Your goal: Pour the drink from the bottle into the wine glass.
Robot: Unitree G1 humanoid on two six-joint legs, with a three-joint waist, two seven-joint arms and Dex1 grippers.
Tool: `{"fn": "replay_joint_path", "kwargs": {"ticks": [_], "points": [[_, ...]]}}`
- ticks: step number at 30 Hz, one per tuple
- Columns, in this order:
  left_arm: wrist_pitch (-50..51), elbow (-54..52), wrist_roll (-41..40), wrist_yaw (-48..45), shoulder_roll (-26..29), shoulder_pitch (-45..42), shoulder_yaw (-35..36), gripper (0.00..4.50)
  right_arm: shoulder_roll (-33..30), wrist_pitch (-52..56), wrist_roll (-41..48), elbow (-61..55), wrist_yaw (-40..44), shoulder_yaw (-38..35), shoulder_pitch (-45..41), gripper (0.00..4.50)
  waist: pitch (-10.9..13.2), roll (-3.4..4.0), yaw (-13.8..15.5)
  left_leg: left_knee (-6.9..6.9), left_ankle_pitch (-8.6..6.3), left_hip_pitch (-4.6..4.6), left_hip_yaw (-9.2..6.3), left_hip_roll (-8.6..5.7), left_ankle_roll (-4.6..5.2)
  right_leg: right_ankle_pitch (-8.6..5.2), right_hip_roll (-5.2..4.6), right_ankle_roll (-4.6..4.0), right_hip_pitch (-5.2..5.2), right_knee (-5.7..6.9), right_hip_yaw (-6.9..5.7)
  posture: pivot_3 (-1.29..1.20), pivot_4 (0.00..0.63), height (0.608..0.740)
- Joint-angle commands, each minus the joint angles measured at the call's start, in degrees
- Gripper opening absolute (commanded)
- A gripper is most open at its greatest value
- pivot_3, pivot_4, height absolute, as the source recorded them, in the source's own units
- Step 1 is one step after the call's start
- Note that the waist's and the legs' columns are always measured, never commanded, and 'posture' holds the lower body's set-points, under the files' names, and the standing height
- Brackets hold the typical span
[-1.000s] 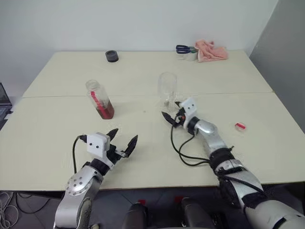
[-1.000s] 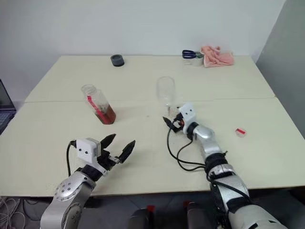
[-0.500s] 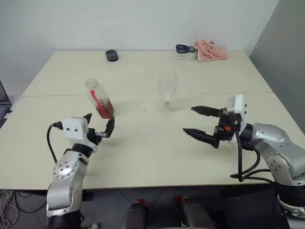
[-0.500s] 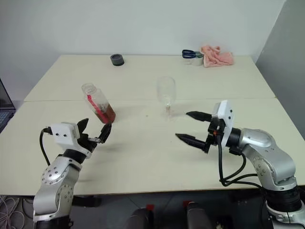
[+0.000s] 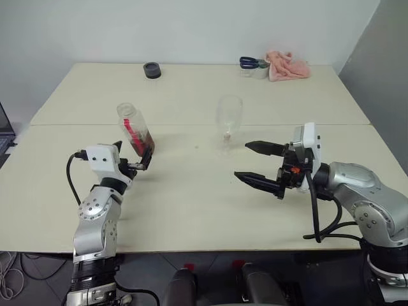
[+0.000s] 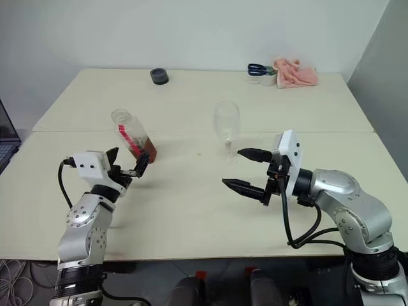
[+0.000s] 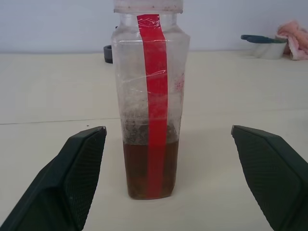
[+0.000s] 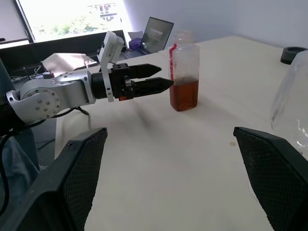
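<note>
Two grippers over a pale, matte table (image 5: 191, 204), both spread wide, both empty.

Left gripper (image 5: 135, 157): black ridged fingers apart, pointing forward at the bottle (image 5: 135, 129), tips just short of it on either side of its base; contact cannot be told. In the left wrist view the bottle (image 7: 149, 96) stands upright between the two pads (image 7: 72, 178), clear of each. Bottle is clear plastic, squarish body with rounded shoulders, wide neck, no cap on it in that view. Red strip runs straight down its front face. The drink (image 7: 137, 168), amber-brown and translucent, fills only the bottom part; walls above are hazy.

Wine glass (image 5: 228, 118): clear, rounded bowl on a thin stem, upright near table centre, well right of the bottle.

Right gripper (image 5: 257, 163): long tapered fingers wide apart, pointing toward the robot's left, raised off the table, near the glass on its right side and nearer the robot, not touching.

Far edge: dark round lid-like object (image 5: 152, 70), scissors (image 5: 250, 62), crumpled pink cloth (image 5: 290, 65).
</note>
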Motion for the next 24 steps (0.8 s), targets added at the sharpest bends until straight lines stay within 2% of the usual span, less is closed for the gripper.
{"fn": "replay_joint_path", "kwargs": {"ticks": [1,11,23,24], "points": [[-2.06,0.99,0.22,-0.40,1.22,-1.99,1.05,4.50,0.06,-0.09,1.35,-2.67,-0.88,-0.71,-0.23,4.47,0.00,0.00,0.01,0.00,0.00,0.00,0.00,-0.01,0.00,0.00,-0.01,0.00,0.00,-0.01,0.00,0.00,0.150,0.740],[-6.04,9.96,0.69,-3.01,3.23,-6.79,0.96,4.50,0.19,0.31,1.77,-3.31,-2.99,-1.07,-0.29,4.47,0.00,0.00,-0.01,0.00,0.00,0.00,-0.01,-0.01,0.00,0.00,0.00,0.01,0.00,0.01,-0.02,0.00,0.150,0.740],[-14.55,28.65,3.07,-6.93,4.14,-17.22,-0.88,4.50,-0.19,0.88,2.45,-4.93,-5.49,-1.71,0.62,4.47,0.00,0.00,0.01,0.01,0.00,-0.02,-0.04,-0.03,0.00,0.02,0.00,0.01,-0.01,0.02,-0.07,0.00,0.150,0.740],[-15.21,29.86,3.18,-7.15,4.12,-17.70,-0.88,4.31,-0.19,0.93,2.45,-5.10,-5.72,-1.76,0.69,4.49,0.00,0.00,0.00,0.01,0.00,-0.02,-0.04,-0.03,0.00,0.02,0.00,0.01,-0.01,0.02,-0.06,0.00,0.150,0.740]]}}
